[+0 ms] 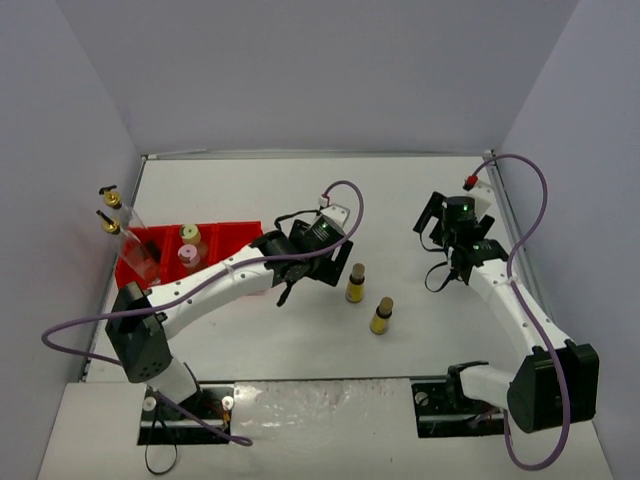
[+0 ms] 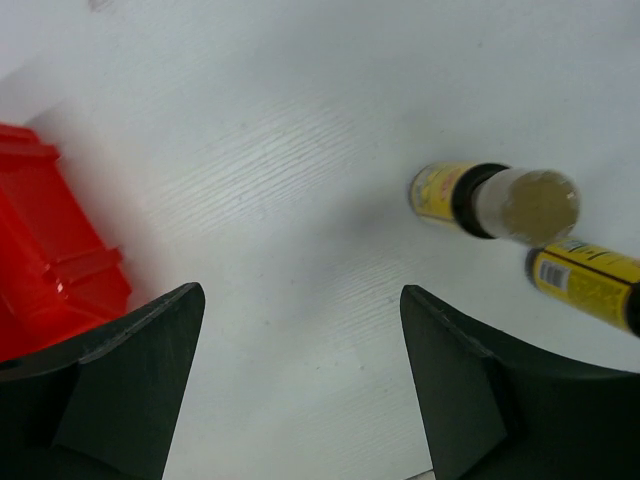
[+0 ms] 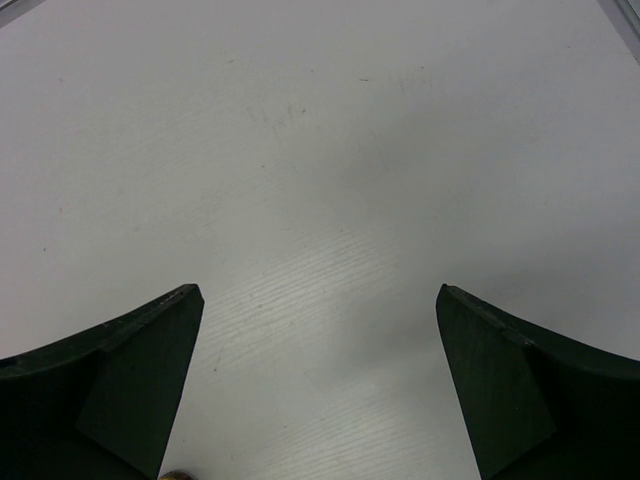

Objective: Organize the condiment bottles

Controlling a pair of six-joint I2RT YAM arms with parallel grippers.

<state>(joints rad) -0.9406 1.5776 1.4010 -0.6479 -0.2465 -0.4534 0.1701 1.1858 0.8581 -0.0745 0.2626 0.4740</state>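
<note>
Two tiny yellow brown-capped bottles (image 1: 355, 283) (image 1: 381, 315) stand upright on the white table, right of centre. In the left wrist view they show at the right, one (image 2: 495, 200) with its cap towards the camera and the other (image 2: 585, 280) cut off by the edge. Two squat beige bottles, yellow-capped (image 1: 189, 234) and pink-capped (image 1: 188, 254), sit in the red tray (image 1: 235, 238). Two tall glass bottles with gold spouts (image 1: 126, 222) (image 1: 137, 252) stand at the tray's left end. My left gripper (image 1: 298, 278) (image 2: 300, 380) is open and empty, between the tray and the tiny bottles. My right gripper (image 1: 452, 225) (image 3: 320, 380) is open and empty over bare table.
The red tray's corner shows at the left of the left wrist view (image 2: 45, 250). Grey walls enclose the table on the left, back and right. A purple cable loops over each arm. The right wrist view shows mostly white table top.
</note>
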